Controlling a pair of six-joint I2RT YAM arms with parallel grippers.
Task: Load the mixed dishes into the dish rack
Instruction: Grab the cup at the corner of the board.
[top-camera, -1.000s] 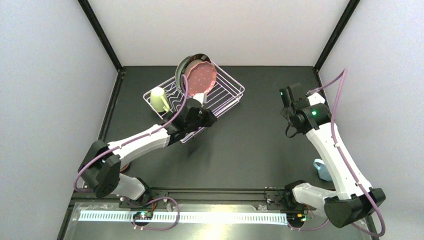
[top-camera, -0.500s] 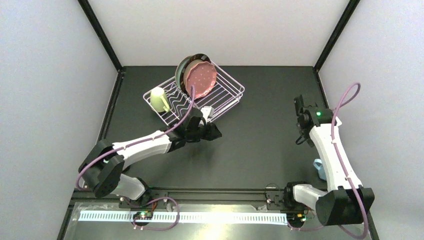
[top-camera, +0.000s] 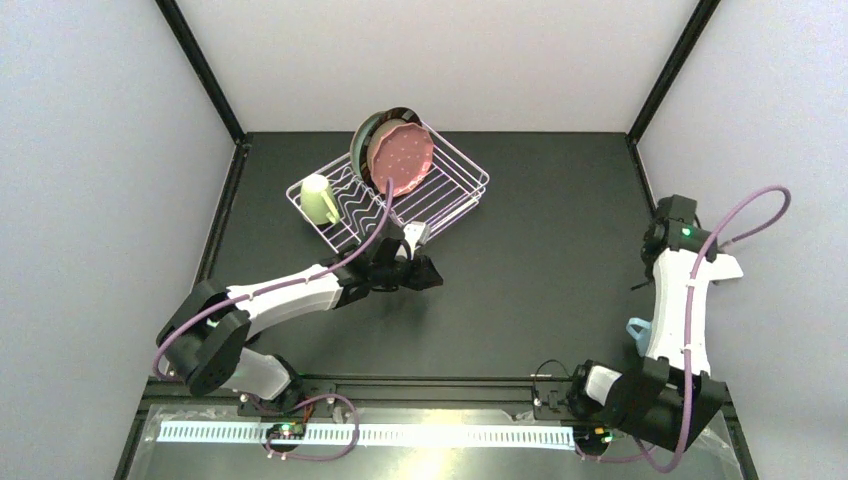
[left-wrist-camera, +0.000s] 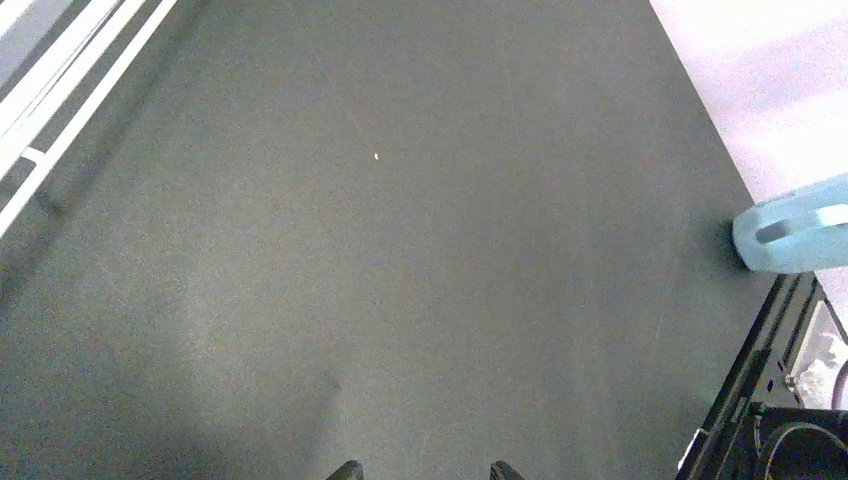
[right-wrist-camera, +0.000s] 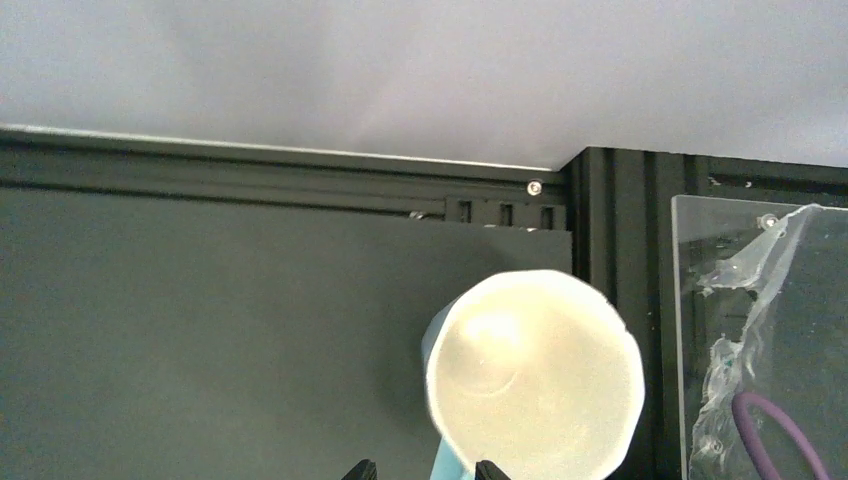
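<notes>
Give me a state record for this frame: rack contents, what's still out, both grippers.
dish rack: far side of table, left of centre
in rack: pink speckled plate and mint-green plate on edge; pale green mug
outside rack: light blue mug, upright at table's near right edge
left gripper: open, empty, over bare table near the rack
right gripper: open, empty, above the light blue mug

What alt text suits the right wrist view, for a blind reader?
Seen from above, a light blue mug with a cream inside stands on the dark table. The open right gripper's fingertips show at the bottom edge.
</notes>
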